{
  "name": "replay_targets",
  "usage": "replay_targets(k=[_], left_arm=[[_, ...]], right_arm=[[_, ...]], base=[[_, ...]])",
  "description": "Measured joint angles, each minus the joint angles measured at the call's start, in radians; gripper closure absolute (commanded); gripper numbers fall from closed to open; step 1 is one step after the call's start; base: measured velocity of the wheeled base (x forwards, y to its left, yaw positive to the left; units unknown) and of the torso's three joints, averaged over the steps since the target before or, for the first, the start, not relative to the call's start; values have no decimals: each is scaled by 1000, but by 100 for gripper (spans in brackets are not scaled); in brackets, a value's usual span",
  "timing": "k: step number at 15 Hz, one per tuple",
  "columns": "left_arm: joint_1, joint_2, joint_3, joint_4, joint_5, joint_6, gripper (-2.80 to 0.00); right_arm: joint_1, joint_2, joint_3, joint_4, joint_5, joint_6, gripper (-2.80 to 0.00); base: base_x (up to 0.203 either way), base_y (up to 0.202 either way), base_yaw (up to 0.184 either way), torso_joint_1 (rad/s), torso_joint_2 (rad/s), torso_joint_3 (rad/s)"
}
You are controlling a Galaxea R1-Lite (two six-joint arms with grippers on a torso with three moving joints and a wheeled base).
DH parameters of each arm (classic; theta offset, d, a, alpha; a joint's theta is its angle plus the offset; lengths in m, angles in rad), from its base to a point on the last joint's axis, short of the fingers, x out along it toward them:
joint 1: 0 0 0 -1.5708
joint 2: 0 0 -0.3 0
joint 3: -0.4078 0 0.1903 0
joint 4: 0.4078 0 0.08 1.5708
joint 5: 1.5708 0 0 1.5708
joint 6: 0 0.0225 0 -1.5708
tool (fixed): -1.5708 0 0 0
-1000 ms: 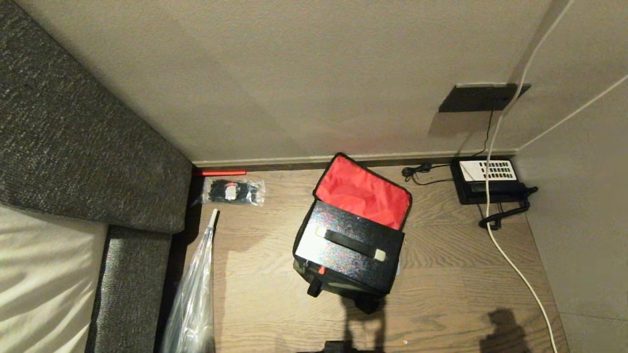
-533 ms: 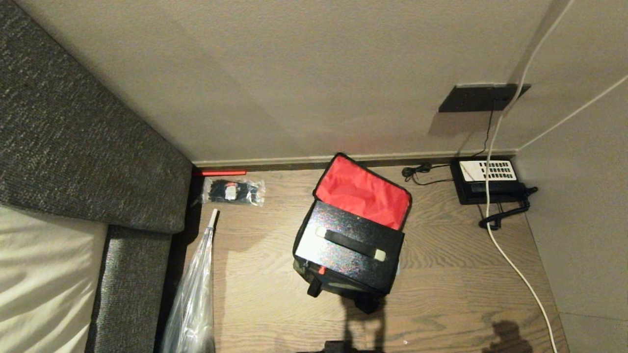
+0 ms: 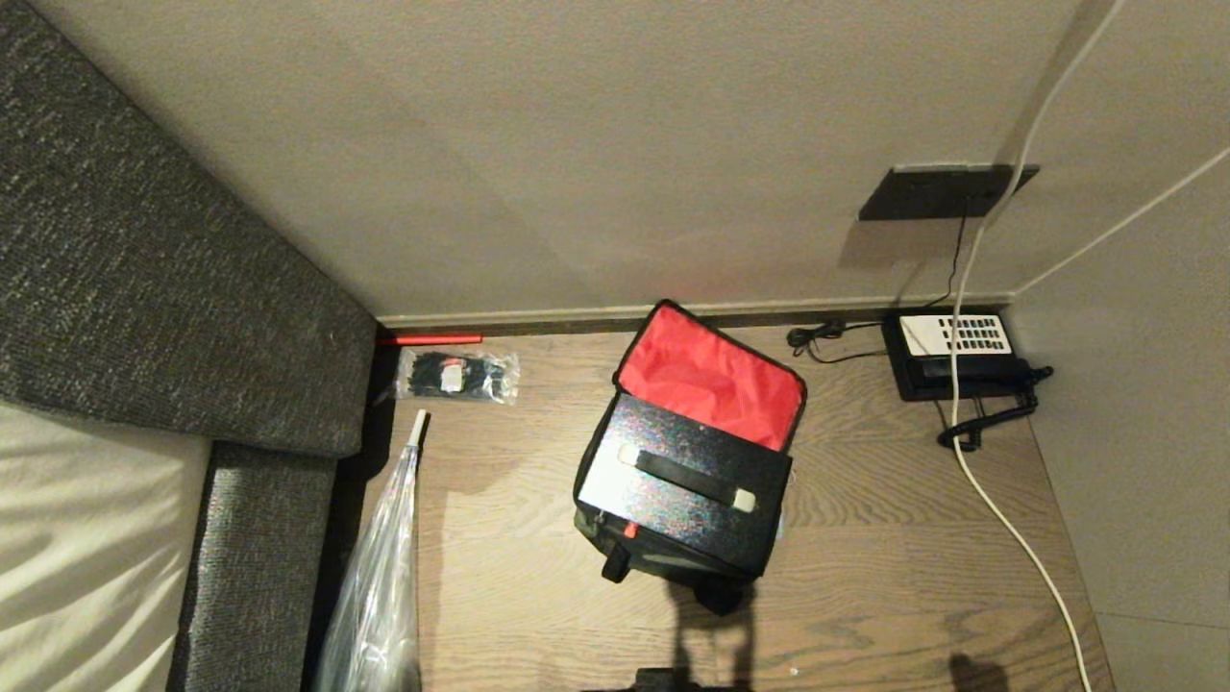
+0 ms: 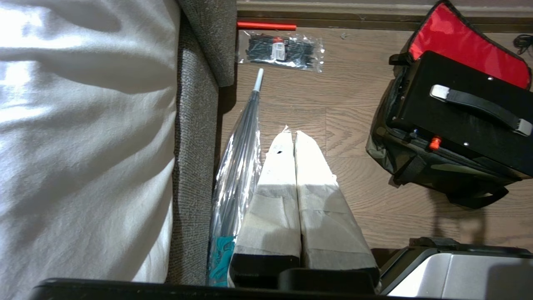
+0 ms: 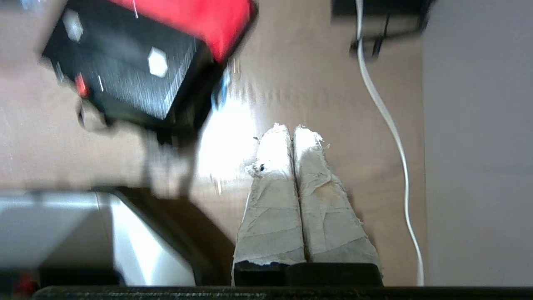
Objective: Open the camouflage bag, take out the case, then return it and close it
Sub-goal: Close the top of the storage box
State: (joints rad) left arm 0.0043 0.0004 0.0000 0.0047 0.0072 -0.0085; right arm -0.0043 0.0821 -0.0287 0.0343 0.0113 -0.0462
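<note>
The camouflage bag [image 3: 663, 562] stands on the wooden floor with its lid thrown back toward the wall, red lining [image 3: 716, 380] showing. The black case [image 3: 687, 481], with a black strap handle on top, sits in the bag's mouth. Neither gripper shows in the head view. In the left wrist view my left gripper [image 4: 291, 135] hangs shut and empty over the floor, well to the side of the bag [image 4: 420, 166] and case [image 4: 458, 116]. My right gripper [image 5: 291, 129] is shut and empty too, above bare floor, apart from the blurred case [image 5: 125, 71].
A black desk phone [image 3: 956, 351] sits in the right corner, and a white cable [image 3: 999, 519] runs across the floor there. On the left lie a packet of cable ties [image 3: 456, 375] and a sleeved umbrella [image 3: 380, 577] beside the grey sofa [image 3: 144, 288]. The robot's base [image 4: 458, 275] is close behind.
The arm shadow at the lower right of the floor has slid toward the picture's bottom edge and shrunk. Bag, case and lid have not moved.
</note>
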Motion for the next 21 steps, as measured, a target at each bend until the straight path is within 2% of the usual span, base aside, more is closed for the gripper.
replay_targets(k=[17, 21], left_arm=[[0, 0, 0, 6, 0, 4, 0], [0, 0, 0, -1, 1, 5, 0]], right_arm=[[2, -59, 13, 2, 3, -10, 0], [3, -59, 13, 3, 4, -10, 0]], base=[[0, 0, 0, 0, 0, 0], [0, 0, 0, 3, 2, -127]])
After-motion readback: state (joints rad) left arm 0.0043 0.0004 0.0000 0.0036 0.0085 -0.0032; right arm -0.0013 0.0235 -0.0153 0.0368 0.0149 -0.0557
